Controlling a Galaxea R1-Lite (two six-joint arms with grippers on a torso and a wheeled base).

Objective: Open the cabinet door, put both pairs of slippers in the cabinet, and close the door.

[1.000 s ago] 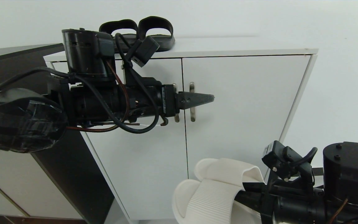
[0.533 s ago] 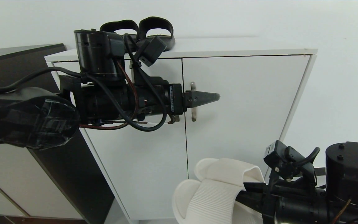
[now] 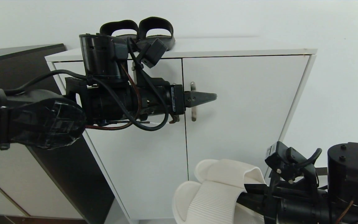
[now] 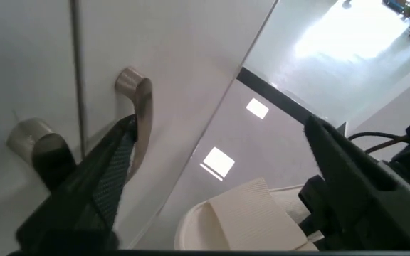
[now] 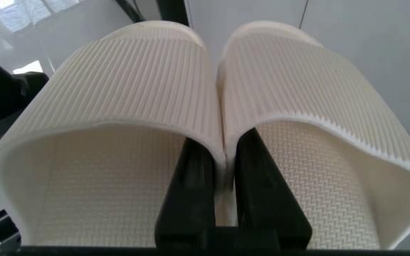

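Both doors shut; right door (image 3: 244,109) is the target, handle (image 3: 192,115) at its left edge near the centre seam. Left gripper (image 3: 210,97) sits at that handle, fingers spread wide. In the wrist view the handle looks just inside one fingertip, though it's hard to confirm it's truly between them. Suggest centring the bar in the gap before clamping, then pulling along the hinge arc, not straight out. Right gripper (image 5: 225,153), low and near on the right, pinches the white slippers (image 3: 216,189) by their inner straps; keep it clear of the door swing. Black slippers (image 3: 141,29) sit on the cabinet (image 3: 228,48) top, far left.
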